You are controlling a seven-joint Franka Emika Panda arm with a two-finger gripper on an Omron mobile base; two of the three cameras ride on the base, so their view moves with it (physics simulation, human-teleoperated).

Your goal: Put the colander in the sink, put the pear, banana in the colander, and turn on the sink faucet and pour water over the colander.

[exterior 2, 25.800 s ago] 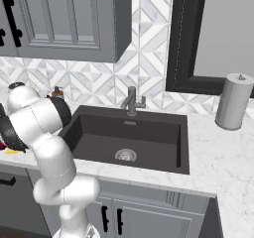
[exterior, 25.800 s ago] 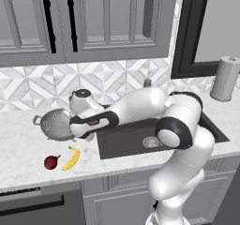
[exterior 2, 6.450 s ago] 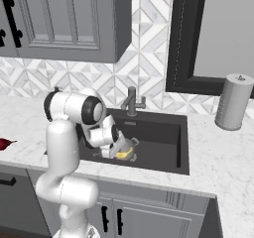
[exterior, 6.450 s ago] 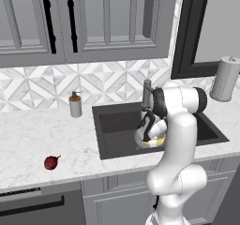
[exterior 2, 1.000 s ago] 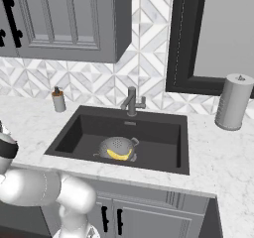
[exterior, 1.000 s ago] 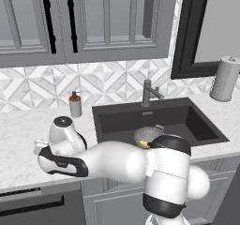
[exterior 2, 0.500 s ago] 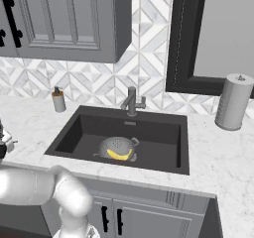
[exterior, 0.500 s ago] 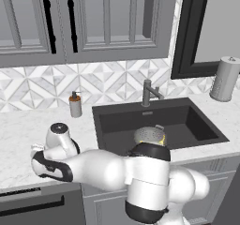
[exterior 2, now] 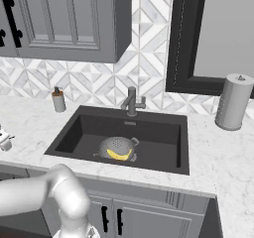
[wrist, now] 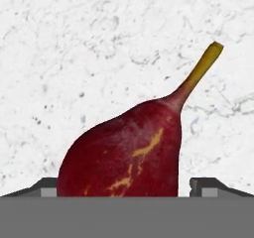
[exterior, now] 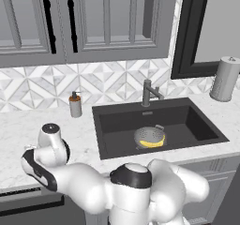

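With the colander (exterior: 149, 137) and banana (exterior: 152, 143) already lying in the sink (exterior: 117, 125), the hand (wrist: 128, 187) is straddling the pear (wrist: 124, 152) on the table (wrist: 74, 43), fingers spread; faucet (exterior: 148, 93) untouched.

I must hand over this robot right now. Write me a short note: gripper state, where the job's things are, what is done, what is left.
Gripper: open, one fingertip on each side of the pear, not closed on it.
Pear: lying on the white marble counter, left of the sink.
Colander: standing in the sink, with the banana inside it.
Faucet: behind the sink; no water visible.
Done: colander in sink, banana in colander.
Left: grip the pear, put it in the colander, turn on the faucet and wet the colander.
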